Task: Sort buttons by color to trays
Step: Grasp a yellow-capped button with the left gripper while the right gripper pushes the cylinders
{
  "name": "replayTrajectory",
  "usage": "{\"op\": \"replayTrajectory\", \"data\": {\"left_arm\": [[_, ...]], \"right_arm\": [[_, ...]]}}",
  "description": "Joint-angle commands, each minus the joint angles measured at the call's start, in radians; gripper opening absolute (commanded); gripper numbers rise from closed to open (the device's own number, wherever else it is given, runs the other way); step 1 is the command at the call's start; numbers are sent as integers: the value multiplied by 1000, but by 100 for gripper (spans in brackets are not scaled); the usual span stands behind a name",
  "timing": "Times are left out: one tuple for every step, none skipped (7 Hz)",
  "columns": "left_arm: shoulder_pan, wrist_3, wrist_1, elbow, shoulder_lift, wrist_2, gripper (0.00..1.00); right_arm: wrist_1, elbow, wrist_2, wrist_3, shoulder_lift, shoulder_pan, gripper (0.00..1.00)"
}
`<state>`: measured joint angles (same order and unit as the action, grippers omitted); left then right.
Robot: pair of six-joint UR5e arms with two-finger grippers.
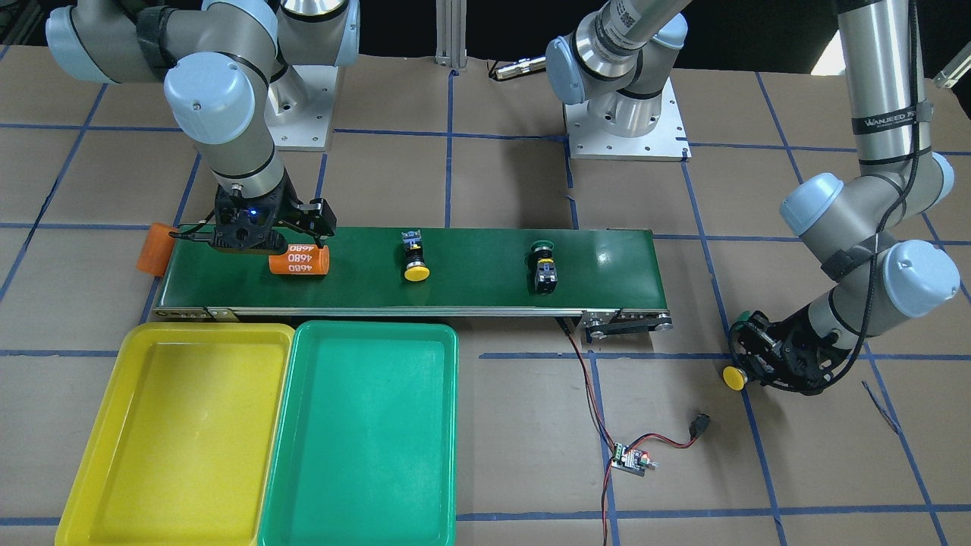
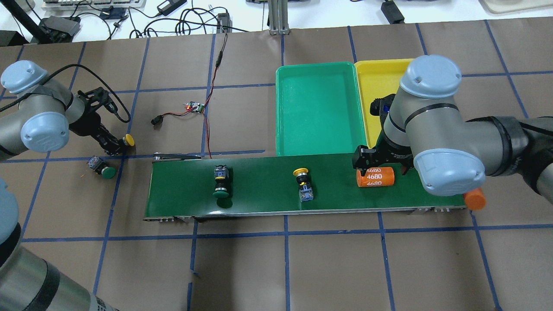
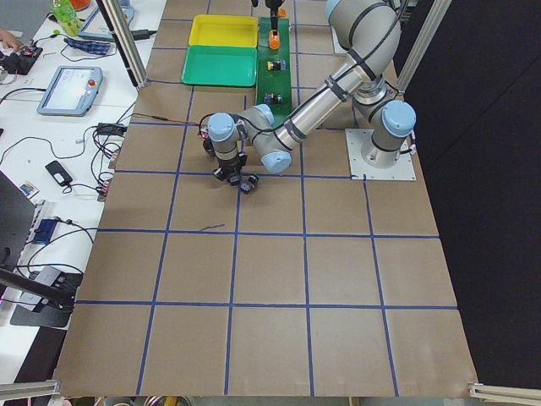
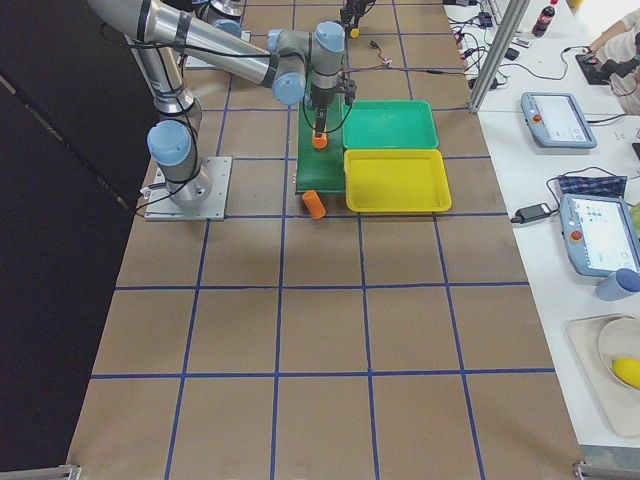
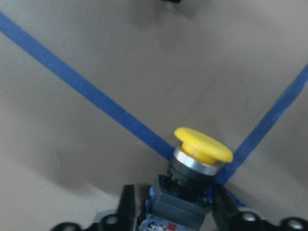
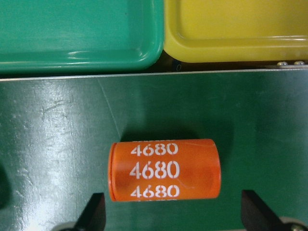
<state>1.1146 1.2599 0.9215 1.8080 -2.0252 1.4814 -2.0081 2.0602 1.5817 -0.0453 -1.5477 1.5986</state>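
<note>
The left hand (image 5: 173, 211) is clamped on a yellow button (image 5: 202, 153), down at the surface (image 2: 302, 268) off the belt's end. A green button (image 2: 102, 167) lies just beside it. The right hand (image 6: 173, 216) stands open astride an orange cylinder (image 6: 163, 169) on the belt (image 1: 470, 269). A second yellow button (image 1: 415, 262) and a second green button (image 1: 543, 265) lie on the belt, well apart. The yellow tray (image 1: 212, 328) and green tray (image 1: 379, 326) sit alongside the belt.

Overhead, front views oppose; share belt (image 1: 410, 265); wrist cameras close.

Bright yellow tray (image 1: 174, 447), green tray (image 1: 364, 447); dark-green belt (image 1: 470, 269), white-numbered orange cylinder (image 1: 300, 262)
</note>
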Motion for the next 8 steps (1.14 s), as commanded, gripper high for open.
{"op": "replayTrajectory", "data": {"left_arm": [[72, -234, 17, -7, 70, 9, 0], [80, -386, 90, -7, 118, 11, 0], [86, -586, 150, 20, 173, 11, 0], [99, -696, 193, 51, 237, 10, 0], [115, -888, 209, 103, 305, 8, 0], [173, -1095, 209, 172, 360, 10, 0], [238, -1267, 208, 222, 394, 10, 0], [264, -1322, 208, 264, 417, 7, 0]], "right_arm": [[-15, 0, 0, 9, 18, 1, 100], [-15, -2, -3, 9, 18, 1, 100], [-17, -3, -3, 7, 20, 1, 100], [-17, -3, -3, 7, 20, 1, 100], [-18, -3, -8, -1, 20, 1, 100], [-35, 1, -8, -2, 20, 0, 100], [-43, 1, -6, 1, 20, 0, 100], [-43, 1, -6, 7, 21, -2, 100]]}}
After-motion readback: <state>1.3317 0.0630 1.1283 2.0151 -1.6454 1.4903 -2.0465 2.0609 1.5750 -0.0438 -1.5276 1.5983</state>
